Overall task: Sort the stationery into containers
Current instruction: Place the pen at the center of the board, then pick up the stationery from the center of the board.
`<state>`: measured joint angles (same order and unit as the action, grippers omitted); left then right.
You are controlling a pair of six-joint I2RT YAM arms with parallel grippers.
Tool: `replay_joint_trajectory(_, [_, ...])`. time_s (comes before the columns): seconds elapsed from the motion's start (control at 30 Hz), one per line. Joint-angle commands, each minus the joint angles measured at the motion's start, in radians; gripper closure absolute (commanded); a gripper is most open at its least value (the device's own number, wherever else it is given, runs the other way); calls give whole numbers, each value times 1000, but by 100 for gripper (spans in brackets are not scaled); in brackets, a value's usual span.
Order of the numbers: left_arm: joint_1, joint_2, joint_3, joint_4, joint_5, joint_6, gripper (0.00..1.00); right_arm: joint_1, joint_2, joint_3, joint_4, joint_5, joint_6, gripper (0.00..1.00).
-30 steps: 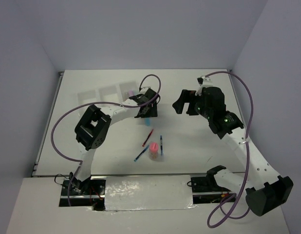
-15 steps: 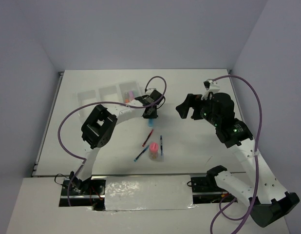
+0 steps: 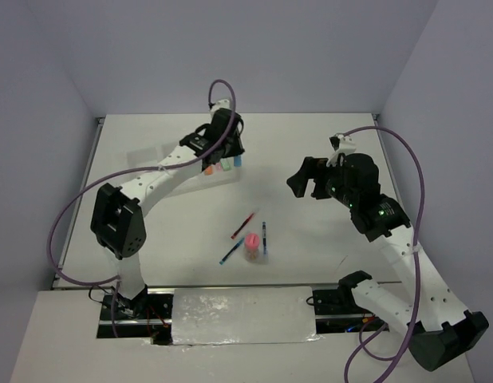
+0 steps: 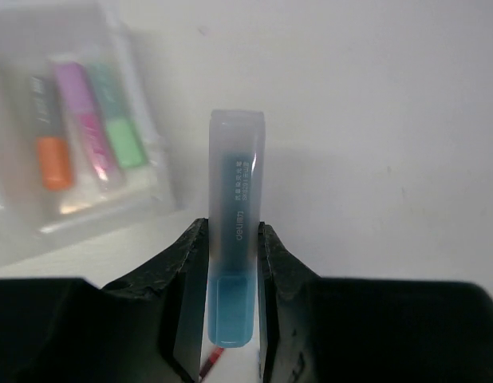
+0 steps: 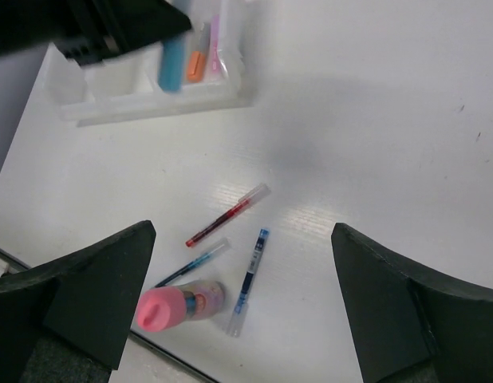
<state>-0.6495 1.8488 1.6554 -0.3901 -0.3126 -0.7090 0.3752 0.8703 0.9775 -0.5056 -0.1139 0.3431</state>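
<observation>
The tray sat at the far left of the table, three highlighters side by side in what seemed its right-end compartment. A fourth highlighter hung just right of them in the left gripper. Toward the near edge, the jar lay among three pens.

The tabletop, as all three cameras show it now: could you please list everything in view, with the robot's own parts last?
table: one, white, under everything.
tray: one, translucent white, three compartments, far left of the table.
highlighters: three, orange, pink, green, side by side in one end compartment of the tray.
blue highlighter: one, blue, held off the table close to the tray.
pens: three, red, blue, dark, loose mid-table.
jar: one, pink cap, among the pens.
left tool: one, black, shut on the blue highlighter.
right tool: one, black, open, above the pens.
</observation>
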Motion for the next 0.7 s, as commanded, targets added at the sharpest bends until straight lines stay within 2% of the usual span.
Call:
replay_joint_trajectory(0.0, [114,7,-5,-64,-37,19,93,1,15,-14,27,-13,-6,0])
replay_joint_trajectory(0.23, [218,67,24,-53,-17,49,73,2,55,-30,50,-26,-1,0])
replay_joint_trajectory(0.33, [246,108,47,-50,9,48,58,2,73,-33,52,-26,-3,0])
replay_joint_trajectory(0.37, [249,115,46,-35,9,46,47,4,76,-37,53,-27,-6,0])
replay_joint_trajectory(0.4, [249,122,47,-29,6,46,23,5,84,-39,55,-29,-12,0])
replay_joint_trajectory(0.43, [249,133,55,-29,7,43,15,8,85,-42,58,-38,-15,0])
replay_joint_trajectory(0.47, [249,138,56,-32,13,42,1,16,87,-52,68,-44,-18,0])
replay_joint_trajectory(0.57, [246,113,32,-12,41,37,1,62,87,-85,94,-84,-50,0])
replay_joint_trajectory(0.67, [214,-20,-51,49,31,60,1,123,64,-131,128,-64,-56,0])
